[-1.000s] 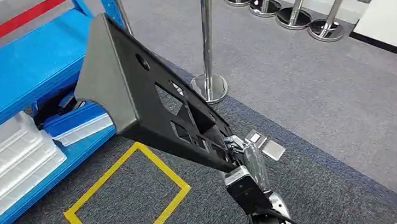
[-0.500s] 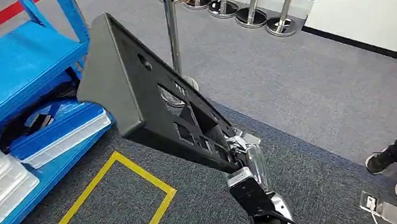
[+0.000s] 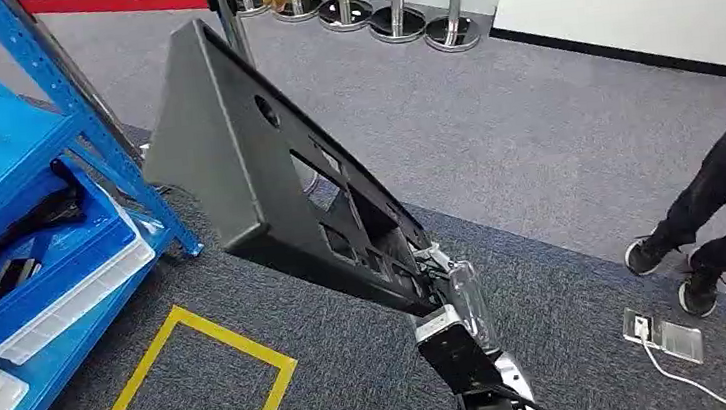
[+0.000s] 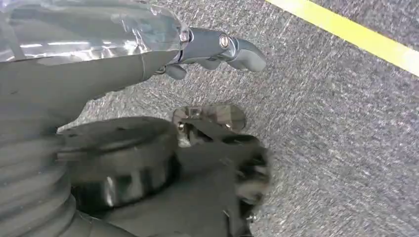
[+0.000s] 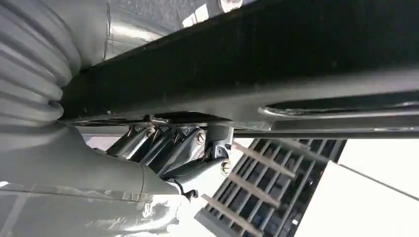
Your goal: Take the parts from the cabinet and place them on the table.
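One right hand grips the black panel, raised; left hand spread, empty.

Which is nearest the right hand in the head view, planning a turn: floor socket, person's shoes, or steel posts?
From the right hand holding the black panel:
1. Floor socket, on the carpet to its right.
2. Person's shoes, just beyond the socket.
3. Steel posts, far back by the wall.

Grey carpet with yellow tape — steel stanchions, a person's legs.
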